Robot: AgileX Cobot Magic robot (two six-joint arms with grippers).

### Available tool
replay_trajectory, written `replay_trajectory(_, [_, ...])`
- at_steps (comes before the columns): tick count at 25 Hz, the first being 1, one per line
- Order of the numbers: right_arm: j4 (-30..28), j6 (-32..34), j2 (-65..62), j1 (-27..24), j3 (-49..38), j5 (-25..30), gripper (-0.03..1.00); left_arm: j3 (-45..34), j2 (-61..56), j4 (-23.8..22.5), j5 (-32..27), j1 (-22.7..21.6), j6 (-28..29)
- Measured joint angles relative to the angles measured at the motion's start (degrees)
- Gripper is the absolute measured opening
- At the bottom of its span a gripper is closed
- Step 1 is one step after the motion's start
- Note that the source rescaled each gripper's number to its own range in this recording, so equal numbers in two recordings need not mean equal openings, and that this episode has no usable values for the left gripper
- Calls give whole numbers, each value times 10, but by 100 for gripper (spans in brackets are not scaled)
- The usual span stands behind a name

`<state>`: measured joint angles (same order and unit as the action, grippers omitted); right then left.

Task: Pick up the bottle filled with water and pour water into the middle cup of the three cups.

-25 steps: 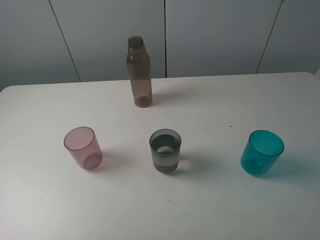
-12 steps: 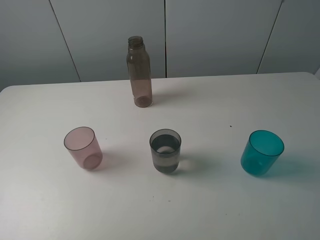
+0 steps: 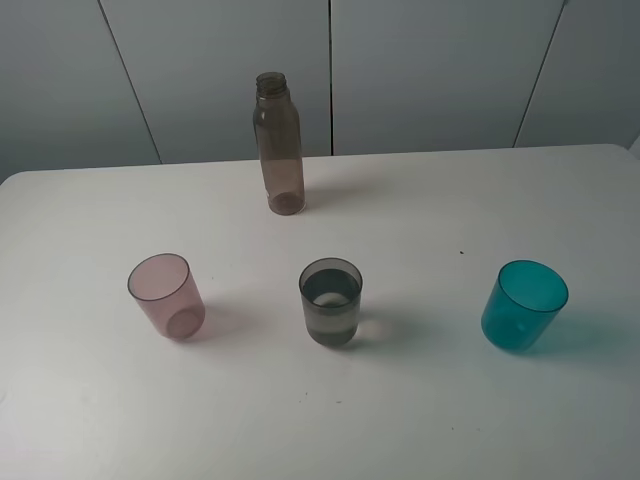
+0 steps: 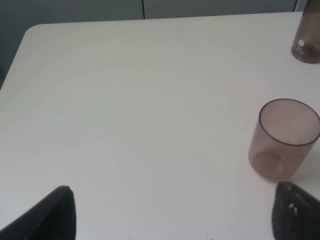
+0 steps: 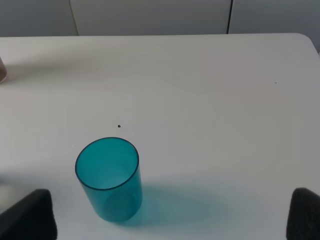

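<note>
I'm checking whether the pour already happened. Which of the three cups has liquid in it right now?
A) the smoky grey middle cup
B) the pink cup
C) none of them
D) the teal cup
A: the smoky grey middle cup shows a liquid level partway up its wall, while the pink cup and the teal cup look empty down to their bases.

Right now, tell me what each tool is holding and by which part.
Nothing is held. The left tool and right tool both stand open over bare table, and the bottle stands untouched behind the cups.
</note>
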<state>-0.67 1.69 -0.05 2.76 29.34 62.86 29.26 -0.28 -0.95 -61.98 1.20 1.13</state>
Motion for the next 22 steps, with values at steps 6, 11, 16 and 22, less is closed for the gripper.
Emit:
replay_trajectory(6, [0, 8, 0, 0, 0, 0, 100, 0, 0, 0, 0, 0, 0])
replay_trajectory(11, [-1, 9, 0, 0, 0, 0, 100, 0, 0, 0, 0, 0, 0])
replay_trajectory(16, [-1, 9, 0, 0, 0, 0, 100, 0, 0, 0, 0, 0, 0])
replay_trajectory(22, [-1, -1, 0, 0, 0, 0, 100, 0, 0, 0, 0, 0, 0])
